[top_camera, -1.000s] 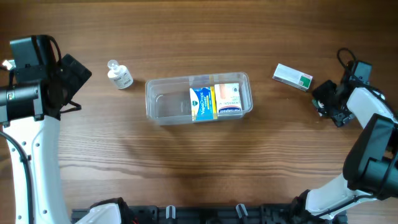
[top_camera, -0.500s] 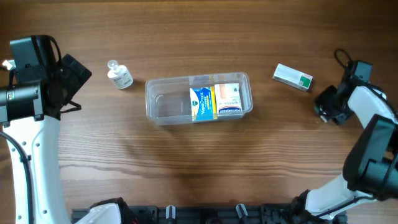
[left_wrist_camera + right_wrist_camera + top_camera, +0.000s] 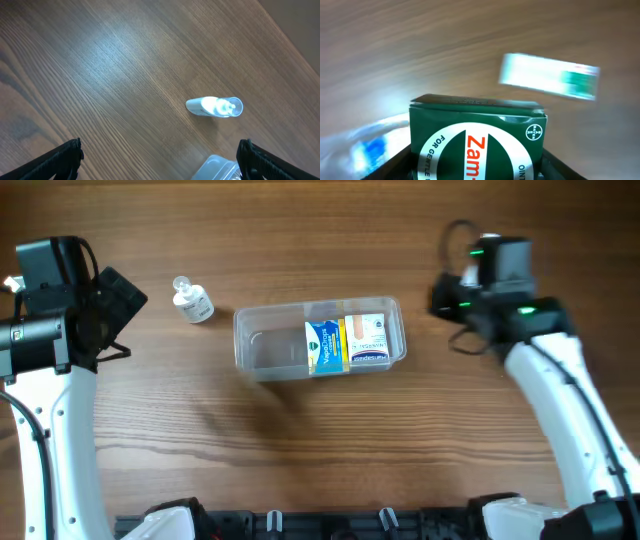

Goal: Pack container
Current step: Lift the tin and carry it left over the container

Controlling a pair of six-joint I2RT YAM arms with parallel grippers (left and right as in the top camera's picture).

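Observation:
The clear container (image 3: 262, 350) lies mid-table with a blue-and-yellow box (image 3: 325, 346) and a white-and-orange box (image 3: 368, 340) in its right half. My right gripper (image 3: 447, 298) hovers just right of the container, shut on a dark green "Zam-" box (image 3: 477, 137) that fills the right wrist view between the jaws (image 3: 477, 172). A white-and-green box (image 3: 547, 76) lies on the table beyond it; the arm hides it from overhead. A blurred container edge (image 3: 372, 137) shows at lower left. My left gripper (image 3: 118, 300) is open and empty (image 3: 160, 170) at the far left.
A small clear bottle (image 3: 192, 300) with a white cap stands upright left of the container; it also shows in the left wrist view (image 3: 215, 106), beyond a corner of the container (image 3: 217, 169). Bare wood surrounds everything.
My right arm has swung from the far right edge leftward and back, to just right of the container, carrying the green box and covering the white-and-green box. The left arm has not moved.

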